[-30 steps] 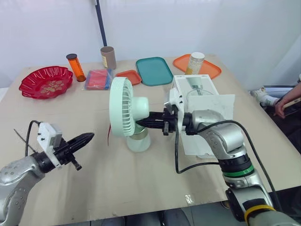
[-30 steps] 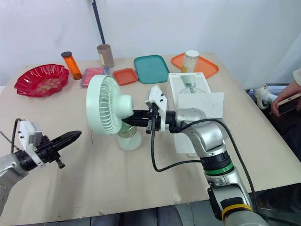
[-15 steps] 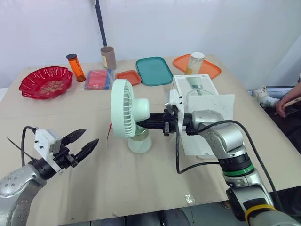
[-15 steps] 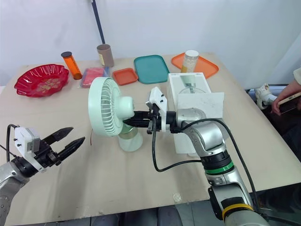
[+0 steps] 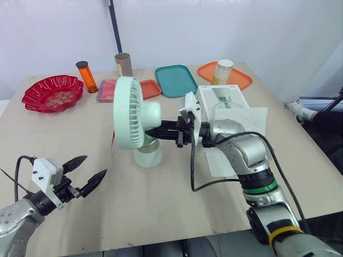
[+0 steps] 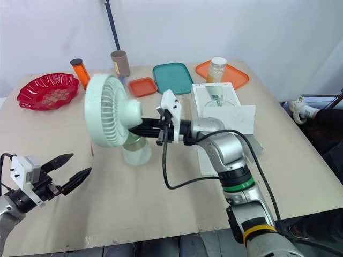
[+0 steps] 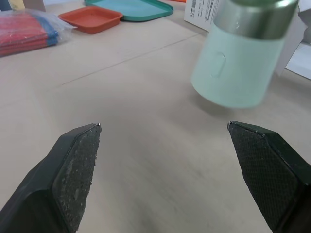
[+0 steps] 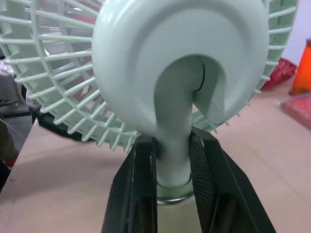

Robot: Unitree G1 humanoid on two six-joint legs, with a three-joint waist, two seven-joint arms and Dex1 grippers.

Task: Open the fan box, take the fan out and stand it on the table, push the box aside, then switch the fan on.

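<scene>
Pale-green plastic desk fan [image 5: 130,111] upright beside white cardboard fan box [image 5: 229,105], base contact with beige tabletop [image 5: 177,198] unclear. Neck clamped by right gripper [image 8: 172,145]. Left gripper [image 5: 95,165] spread wide, empty, well apart from fan.

— Fan [image 5: 131,115]?
— Pale mint green throughout, with a silver band [image 7: 255,17] on the stem.
— Box [image 5: 228,104]?
— White, with a grey print on top.
— Left fingers [image 7: 77,170]?
— Black, finely cross-hatched on the pads.
— And further back?
— Glossy red bowl [image 5: 52,93] speckled gold at the centre, teal tray [image 5: 176,80], orange tray [image 5: 240,78], amber bottle [image 5: 86,77] with a dark cap, plain beige table [image 5: 171,198].
</scene>
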